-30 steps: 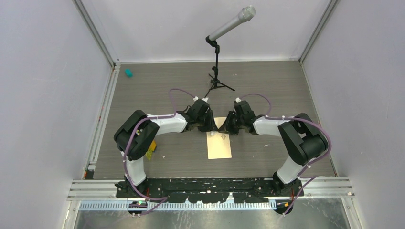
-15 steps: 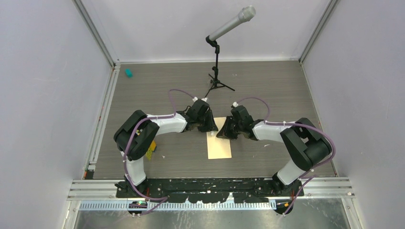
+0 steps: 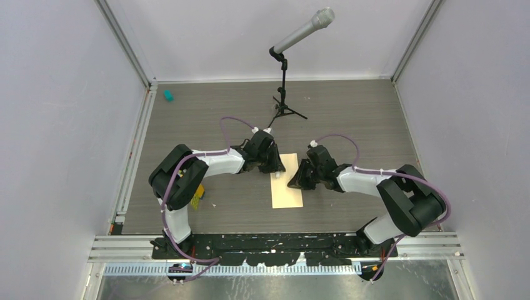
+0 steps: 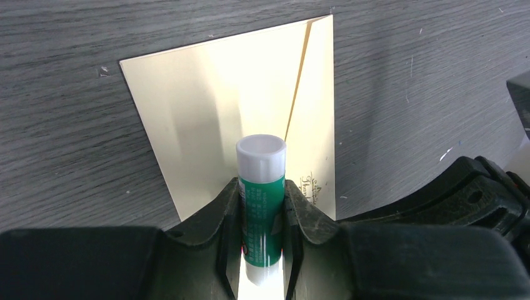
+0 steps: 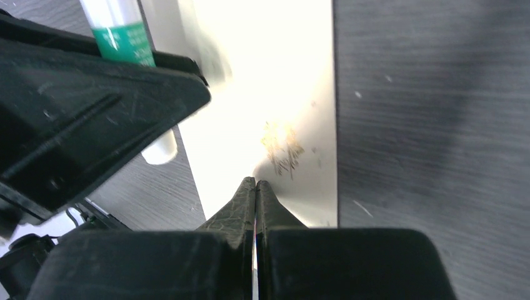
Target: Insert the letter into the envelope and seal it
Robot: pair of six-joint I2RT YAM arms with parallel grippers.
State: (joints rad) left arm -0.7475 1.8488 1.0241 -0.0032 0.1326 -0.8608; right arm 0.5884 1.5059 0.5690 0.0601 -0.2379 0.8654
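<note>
— From above, how does the envelope [image 3: 287, 190] lie?
— Flat on the surface [image 3: 350, 119], long axis running near-to-far, between the arms.
— Left wrist view?
— Left pincer [image 4: 262, 190] clamps a green glue stick [image 4: 259, 219].
— Right wrist?
— Right pincer [image 5: 255, 184] pressed shut, tips over the envelope's middle.

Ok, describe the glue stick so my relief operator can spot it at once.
On the grey table, find the tan envelope lying at the centre. The left gripper sits at its far-left corner, with the glue stick clamped in it. It is a small round tube with a green label and white ends, unlike the flat paper beneath.
</note>
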